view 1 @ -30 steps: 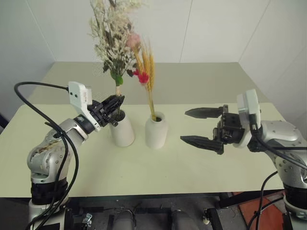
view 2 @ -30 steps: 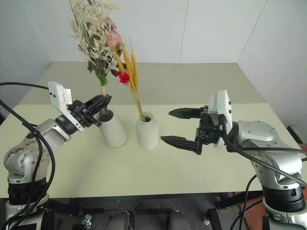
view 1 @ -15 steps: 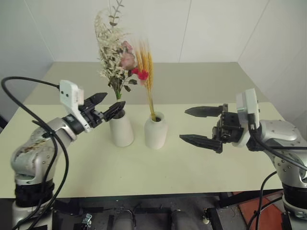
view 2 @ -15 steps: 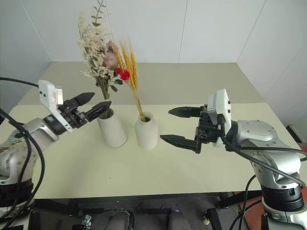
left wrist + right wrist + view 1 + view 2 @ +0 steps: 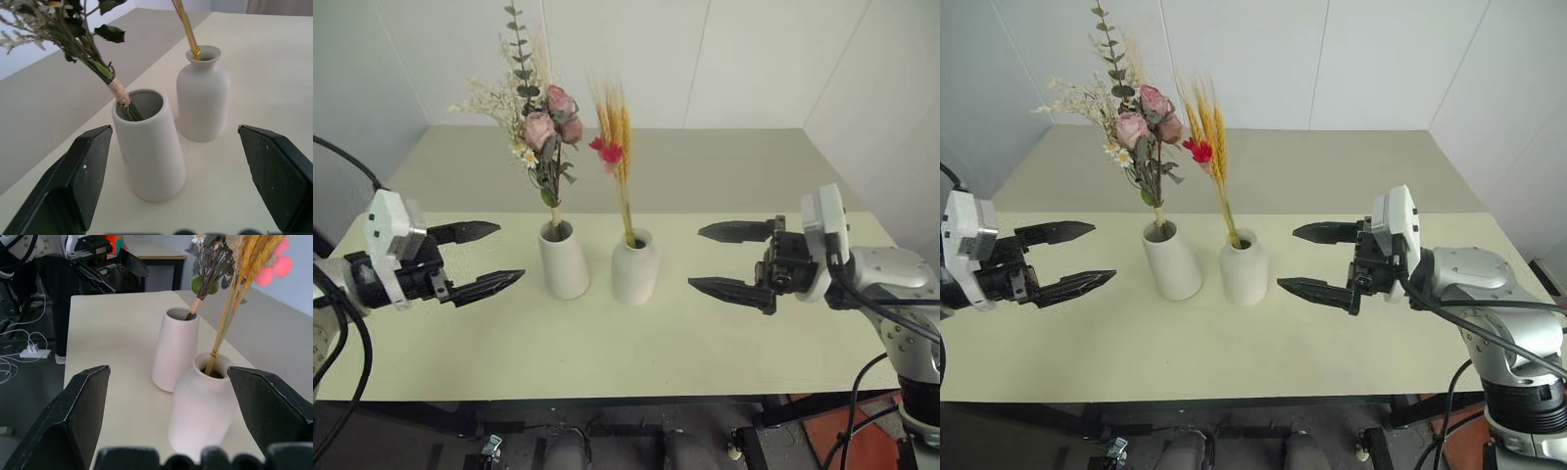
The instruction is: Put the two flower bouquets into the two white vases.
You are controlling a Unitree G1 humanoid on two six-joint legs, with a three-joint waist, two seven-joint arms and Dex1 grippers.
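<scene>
Left eye view: both bunches stand in their vases, both arms clear.

The rose bunch (image 5: 543, 132) (pink heads, white sprigs, green leaves, stems bound with twine) sits in the cone vase (image 5: 562, 260) near the table's (image 5: 724, 166) middle, leaning toward 11 o'clock; at its 3 o'clock, just beside it, the wheat bunch (image 5: 618, 147) with red blooms rises from the bottle vase (image 5: 634, 266). The left gripper (image 5: 487, 257) at 9 o'clock and the right gripper (image 5: 732, 261) at 3 o'clock gape wide, holding nothing. Best to withdraw level, jaws wide, brushing neither vase.
</scene>
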